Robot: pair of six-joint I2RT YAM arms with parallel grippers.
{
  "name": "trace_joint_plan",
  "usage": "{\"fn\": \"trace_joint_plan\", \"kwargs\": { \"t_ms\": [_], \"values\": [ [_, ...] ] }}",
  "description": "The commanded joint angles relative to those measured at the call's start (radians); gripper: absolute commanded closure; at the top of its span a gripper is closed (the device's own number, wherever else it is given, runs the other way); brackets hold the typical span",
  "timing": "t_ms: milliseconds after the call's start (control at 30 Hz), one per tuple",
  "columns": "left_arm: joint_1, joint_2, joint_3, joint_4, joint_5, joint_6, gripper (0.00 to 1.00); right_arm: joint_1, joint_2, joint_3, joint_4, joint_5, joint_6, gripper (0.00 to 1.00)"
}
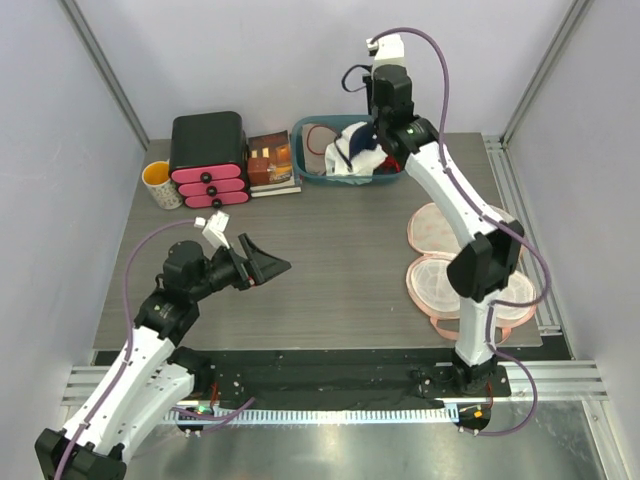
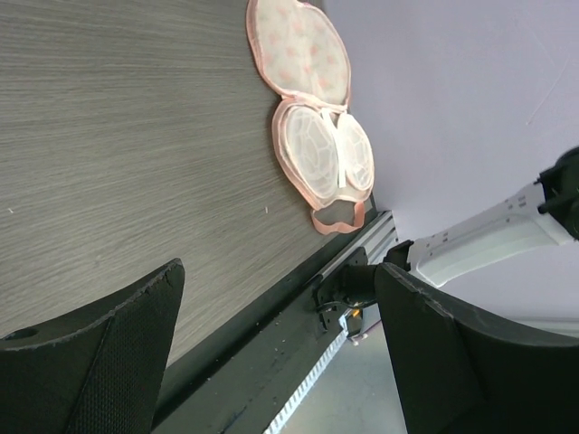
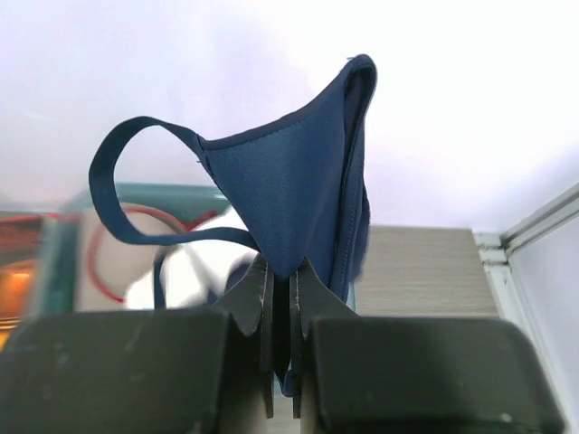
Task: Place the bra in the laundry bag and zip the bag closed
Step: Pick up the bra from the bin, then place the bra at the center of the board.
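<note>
The dark navy bra (image 1: 358, 147) hangs from my right gripper (image 1: 376, 138) above the teal basket at the back of the table. In the right wrist view the jaws (image 3: 282, 271) are shut on a fold of the bra (image 3: 298, 172), and a thin strap loops out to the left. The pale pink laundry bag (image 1: 436, 282) lies open on the table at the right, partly hidden by the right arm. It also shows in the left wrist view (image 2: 312, 99), both halves spread flat. My left gripper (image 1: 274, 268) is open and empty over the table's left middle, pointing at the bag.
The teal basket (image 1: 330, 180) holds a white cloth (image 1: 346, 166) and a red loop (image 1: 318, 137). A black box with pink drawers (image 1: 208, 158), a small stack of books and a yellow mug (image 1: 160, 184) stand at the back left.
</note>
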Motion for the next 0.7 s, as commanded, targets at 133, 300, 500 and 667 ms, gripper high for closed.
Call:
{"fn": "trace_joint_plan", "kwargs": {
  "t_ms": [133, 300, 500, 667],
  "values": [
    [0.000, -0.107, 0.071, -0.042, -0.050, -0.016, 0.15, 0.236, -0.343, -0.169, 0.047, 0.269, -0.020, 0.99],
    [0.000, -0.147, 0.104, -0.098, -0.071, -0.001, 0.14, 0.428, -0.513, -0.349, -0.056, 0.367, 0.070, 0.99],
    [0.001, -0.159, 0.105, -0.135, -0.077, 0.029, 0.11, 0.469, -0.841, -0.751, -0.146, 0.176, 0.295, 0.99],
    [0.001, -0.127, 0.134, -0.192, -0.094, 0.051, 0.10, 0.471, -1.009, -0.914, -0.218, 0.151, 0.331, 0.99]
  ]
}}
